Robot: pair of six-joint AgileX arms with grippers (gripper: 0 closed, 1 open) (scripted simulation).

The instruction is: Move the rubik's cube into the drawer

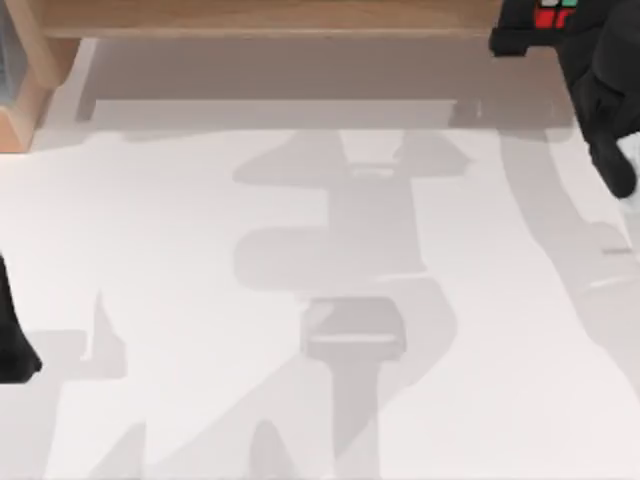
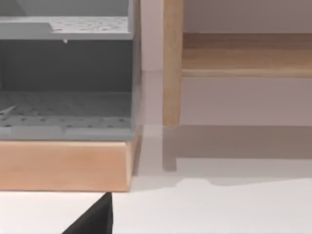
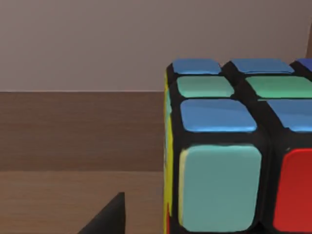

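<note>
The rubik's cube (image 1: pixel 553 14) shows red and green squares at the top view's far right edge, over the wooden cabinet top (image 1: pixel 270 15). My right gripper (image 1: pixel 545 28) is open at it. In the right wrist view the cube (image 3: pixel 229 161) is very close, with blue, green, red and yellow squares, and one dark fingertip (image 3: pixel 109 217) shows beside it above the wood. The drawer (image 2: pixel 63 165) stands open, with a wooden front and a grey perforated inside; in the top view it sits at the far left (image 1: pixel 22 95). My left arm (image 1: pixel 12 340) is parked at the left edge.
The wooden cabinet runs along the table's far side, with a wooden leg (image 2: pixel 171 63) beside the drawer. The white table (image 1: pixel 320 300) spreads in front of it, crossed by grey arm shadows.
</note>
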